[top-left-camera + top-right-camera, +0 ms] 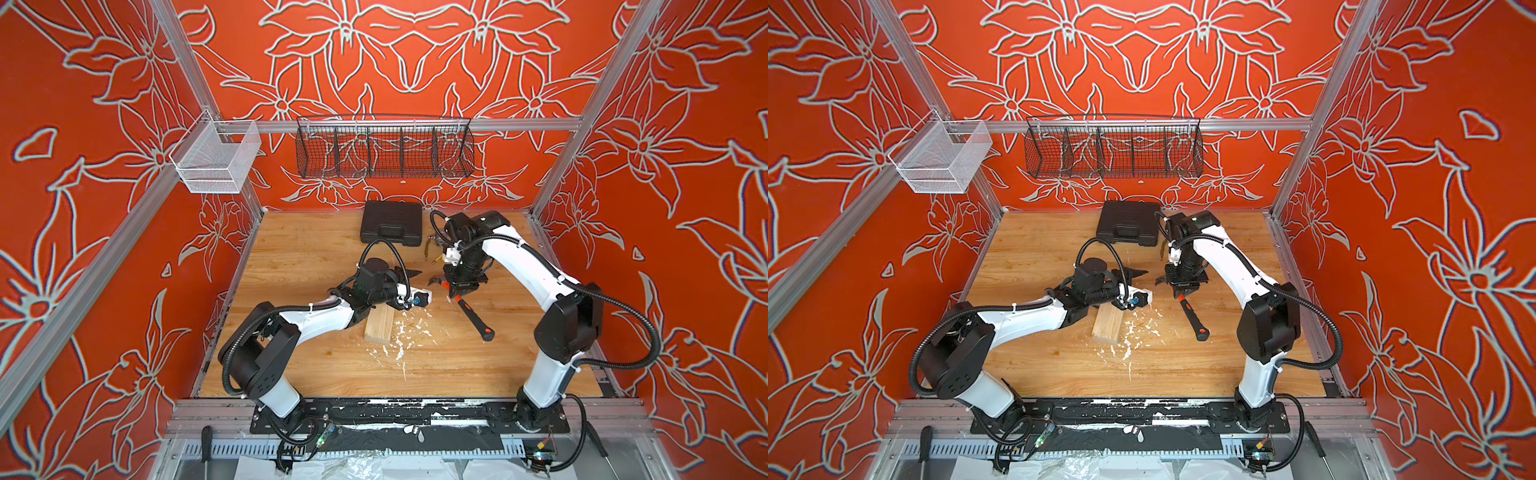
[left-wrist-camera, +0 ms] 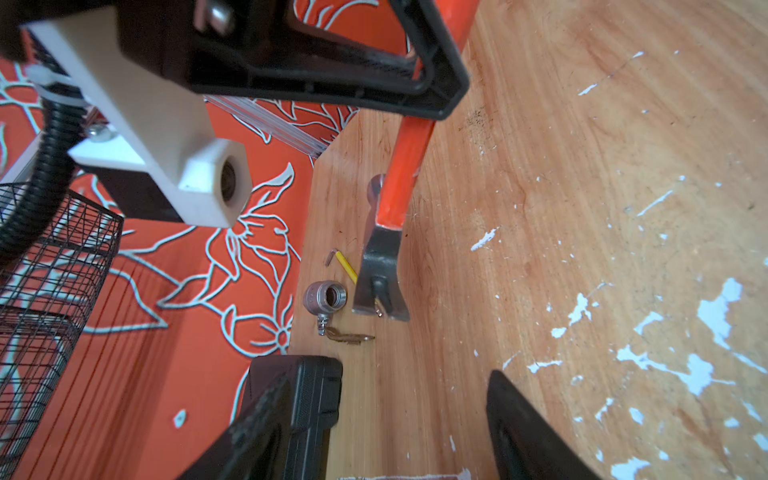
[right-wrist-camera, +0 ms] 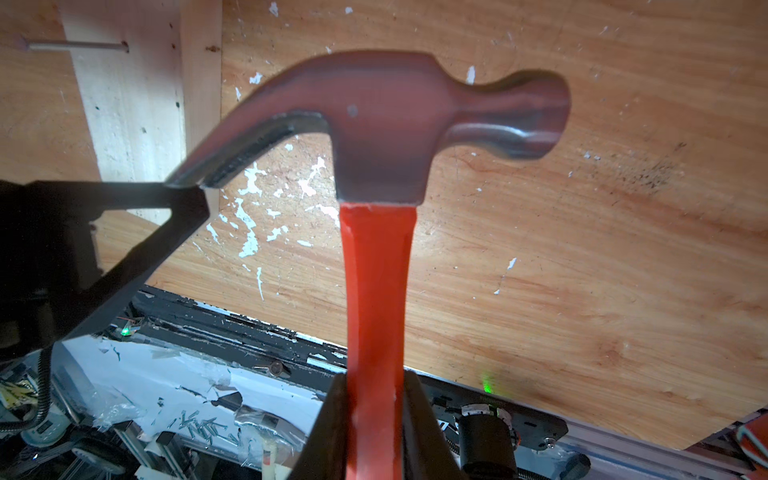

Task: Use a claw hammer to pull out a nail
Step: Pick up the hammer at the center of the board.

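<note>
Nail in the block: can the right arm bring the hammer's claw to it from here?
Likely yes, though tight: the nail juts exposed from the wooden block, but the left hand hangs close by the claw hammer.

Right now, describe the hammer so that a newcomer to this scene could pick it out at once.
Start at the wooden table, then find the right gripper, shut on the hammer. Its orange handle, black grip and grey clawed head match nothing nearby.
</note>
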You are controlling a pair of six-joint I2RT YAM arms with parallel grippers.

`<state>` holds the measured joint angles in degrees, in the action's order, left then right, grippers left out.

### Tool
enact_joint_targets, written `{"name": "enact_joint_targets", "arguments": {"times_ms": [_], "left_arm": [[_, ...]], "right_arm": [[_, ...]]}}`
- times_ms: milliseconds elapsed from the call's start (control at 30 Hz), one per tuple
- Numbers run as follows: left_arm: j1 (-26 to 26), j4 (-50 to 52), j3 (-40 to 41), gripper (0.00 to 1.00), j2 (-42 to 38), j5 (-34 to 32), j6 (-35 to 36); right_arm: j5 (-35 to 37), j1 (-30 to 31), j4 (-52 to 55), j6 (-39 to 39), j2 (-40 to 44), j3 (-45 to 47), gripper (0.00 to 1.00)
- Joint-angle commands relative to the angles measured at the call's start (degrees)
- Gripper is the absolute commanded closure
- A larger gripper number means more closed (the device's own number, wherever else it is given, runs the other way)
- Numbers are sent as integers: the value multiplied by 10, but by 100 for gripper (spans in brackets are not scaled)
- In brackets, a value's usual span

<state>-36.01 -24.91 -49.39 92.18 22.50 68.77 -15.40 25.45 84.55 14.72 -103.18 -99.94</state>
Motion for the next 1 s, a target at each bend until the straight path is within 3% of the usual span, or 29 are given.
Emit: {"name": "enact_joint_targets", "arguments": {"times_ms": [0,133,600,967], "left_arm": [[-2,-1,-20,30,16,34,33],[-2,92,-61,38,16,76,47],[-2,132,-95,41,29,142,24],[-3,144,-120,48,62,169,11]], "right_arm": [[-27,-3,42,-18,4,-20,100],[-28,-3,60,-27,2,-31,100],[-57,-2,84,-45,8,-44,100],[-68,-1,98,-42,17,-51,100]]}}
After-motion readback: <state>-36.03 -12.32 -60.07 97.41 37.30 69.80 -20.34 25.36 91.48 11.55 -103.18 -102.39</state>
